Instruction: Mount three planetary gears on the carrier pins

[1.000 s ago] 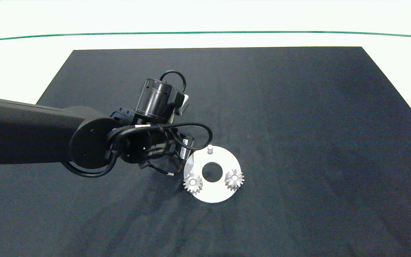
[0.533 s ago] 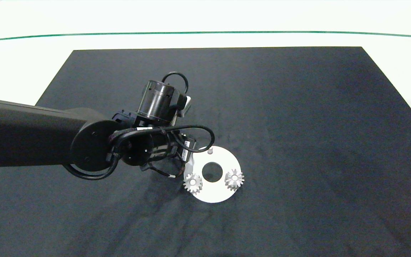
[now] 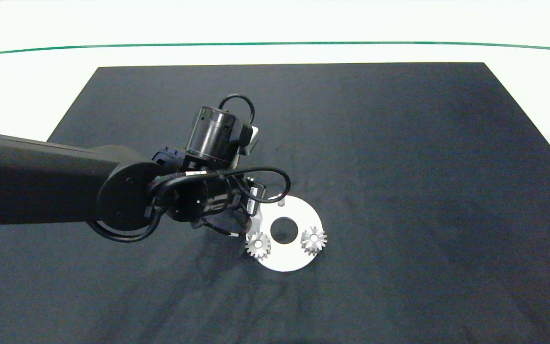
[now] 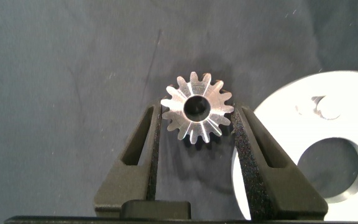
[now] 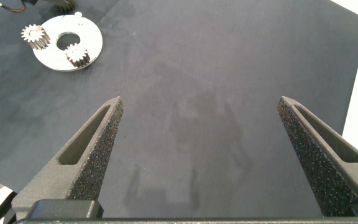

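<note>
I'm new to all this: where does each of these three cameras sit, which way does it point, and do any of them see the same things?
Head view: sits above, looking down at the black mat and white disc; the left arm shows.
Left wrist view: rides the left arm; the left gripper grips a gear beside the disc.
Right wrist view: rides the right arm, off to the side; the right gripper is open over bare mat.
Shared: all three show the disc; head and right wrist views show its two mounted gears.

Left arm (image 3: 112, 191) hides disc (image 3: 289, 258) edge, most of third pin (image 3: 280, 202).
</note>
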Robot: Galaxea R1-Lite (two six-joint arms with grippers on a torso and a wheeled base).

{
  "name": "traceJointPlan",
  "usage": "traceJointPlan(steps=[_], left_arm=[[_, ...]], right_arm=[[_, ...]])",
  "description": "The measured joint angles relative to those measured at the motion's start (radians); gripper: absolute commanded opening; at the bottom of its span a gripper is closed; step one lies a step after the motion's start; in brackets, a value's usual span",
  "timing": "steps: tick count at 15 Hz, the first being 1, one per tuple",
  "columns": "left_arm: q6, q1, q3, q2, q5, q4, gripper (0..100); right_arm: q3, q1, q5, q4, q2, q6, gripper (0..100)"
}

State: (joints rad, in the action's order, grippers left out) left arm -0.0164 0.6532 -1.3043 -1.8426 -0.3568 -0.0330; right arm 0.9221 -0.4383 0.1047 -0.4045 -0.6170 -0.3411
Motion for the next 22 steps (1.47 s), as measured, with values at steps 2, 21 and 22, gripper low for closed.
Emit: traceJointPlan(steps=[2,21,22], left_arm=[[0.000,-0.001,0.000,-0.002,0.000,0.006,26],[0.082,0.162,0.002,0.067,0.000,-0.007,13],[0.090,0.161,-0.003,0.061,0.000,-0.012,13]], right_arm=[[0.000,0.000,0.000,0.000,0.000,0.000,100],[-0.001,0.000,-0.001,0.000,0.006,0.000,100],[-0.001,0.000,0.000,0.000,0.006,0.000,100]])
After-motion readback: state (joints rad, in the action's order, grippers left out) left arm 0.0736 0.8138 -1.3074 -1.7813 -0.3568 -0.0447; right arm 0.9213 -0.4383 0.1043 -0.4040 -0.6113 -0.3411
